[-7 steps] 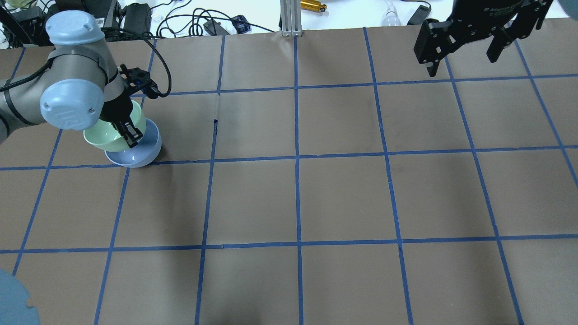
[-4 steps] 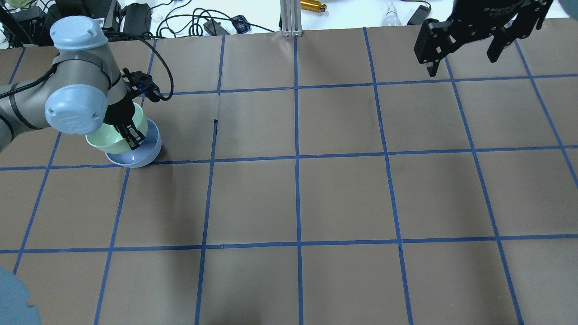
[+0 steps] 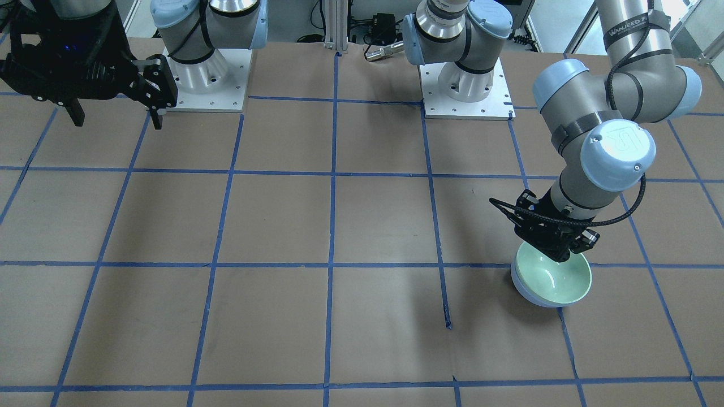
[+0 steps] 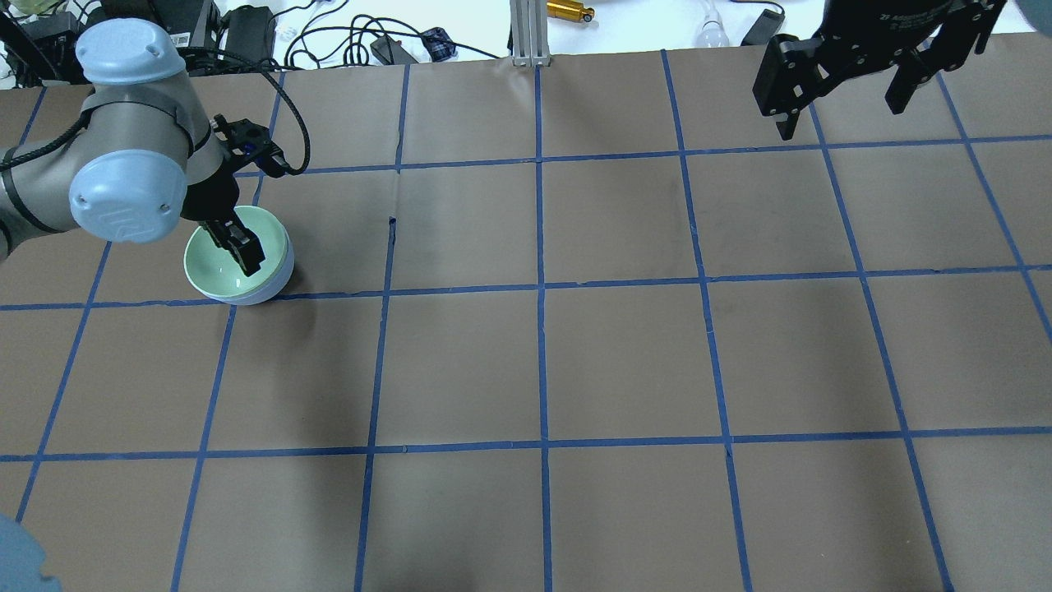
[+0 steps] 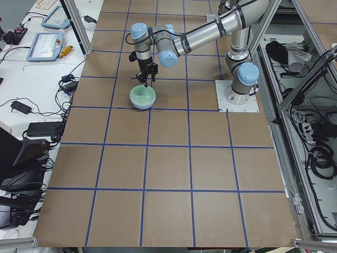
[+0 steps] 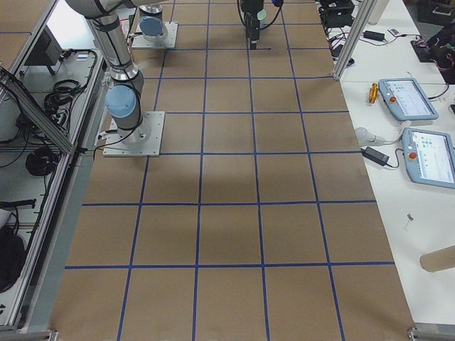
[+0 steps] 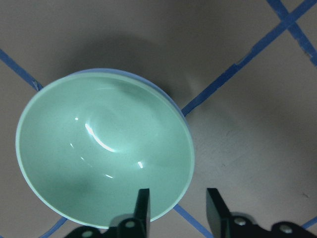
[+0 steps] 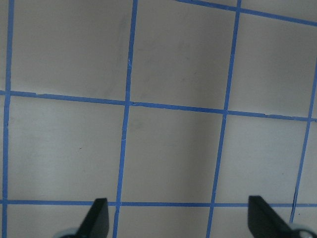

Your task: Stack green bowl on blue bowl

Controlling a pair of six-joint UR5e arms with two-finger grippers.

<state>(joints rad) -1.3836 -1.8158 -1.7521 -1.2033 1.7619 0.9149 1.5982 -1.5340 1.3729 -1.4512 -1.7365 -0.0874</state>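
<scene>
The green bowl (image 4: 233, 261) sits nested upright inside the blue bowl (image 4: 278, 281) on the table's left side. Only a thin blue edge shows around it in the left wrist view (image 7: 171, 101). The pair also shows in the front view, green bowl (image 3: 557, 280) in blue bowl (image 3: 521, 289). My left gripper (image 4: 240, 245) hangs just above the green bowl's rim, open and holding nothing. Its fingertips (image 7: 142, 206) stand apart over the rim. My right gripper (image 4: 842, 111) is open and empty, high over the far right of the table.
The brown table (image 4: 542, 370) bears a grid of blue tape lines. Cables and small devices (image 4: 394, 41) lie beyond its far edge. The arm bases (image 3: 464, 90) stand on the robot's side.
The green bowl was held tilted over the blue bowl's left edge. It now sits level inside the blue bowl, and the left gripper has let go. The right arm has not moved.
</scene>
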